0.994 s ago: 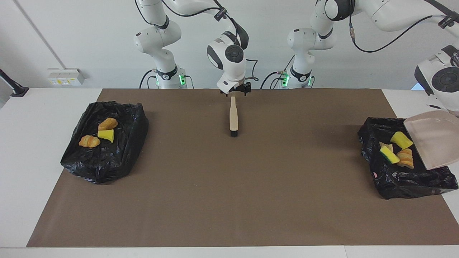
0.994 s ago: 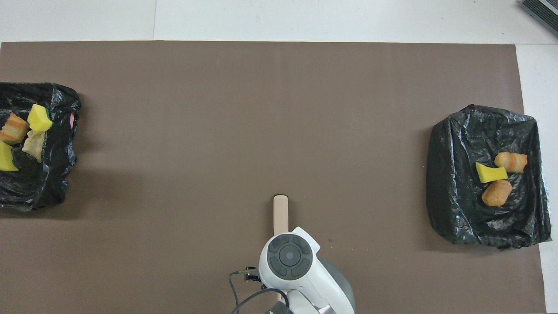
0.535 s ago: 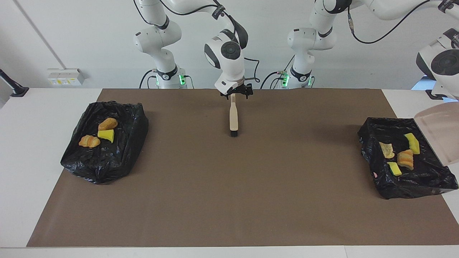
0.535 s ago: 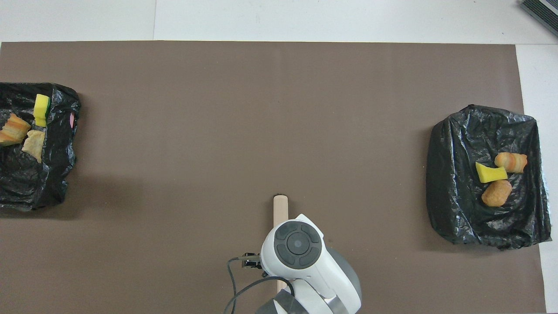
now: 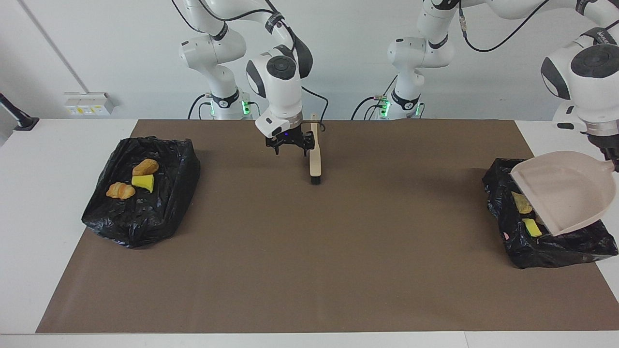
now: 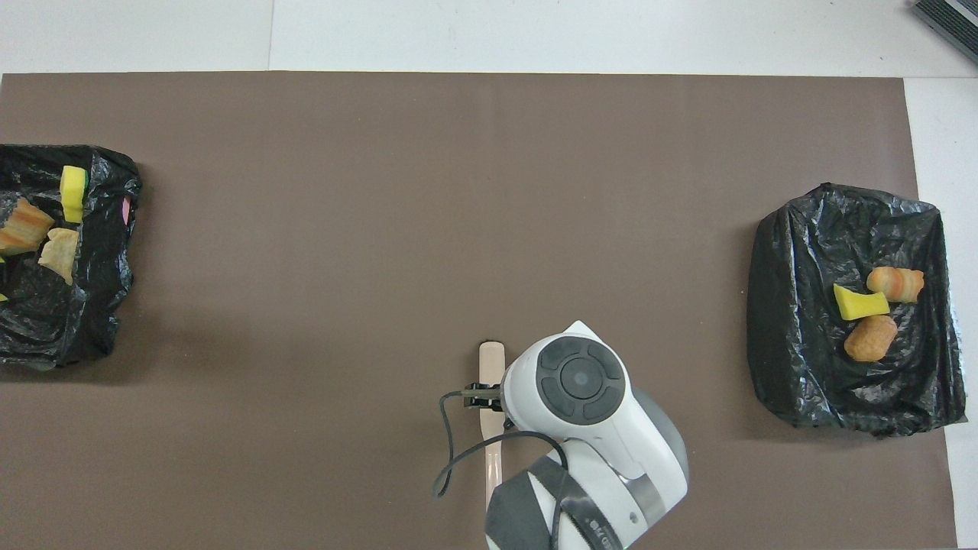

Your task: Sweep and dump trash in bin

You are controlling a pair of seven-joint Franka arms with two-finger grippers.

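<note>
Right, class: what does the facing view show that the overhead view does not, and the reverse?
Facing only: the dustpan, held tilted by the left gripper over the bin at the left arm's end, and the open right gripper beside the brush. Overhead only: a striped pastry piece in that bin, hidden by the dustpan in the facing view. Both: the brush, the brown mat, the other bin holding three trash pieces.
</note>
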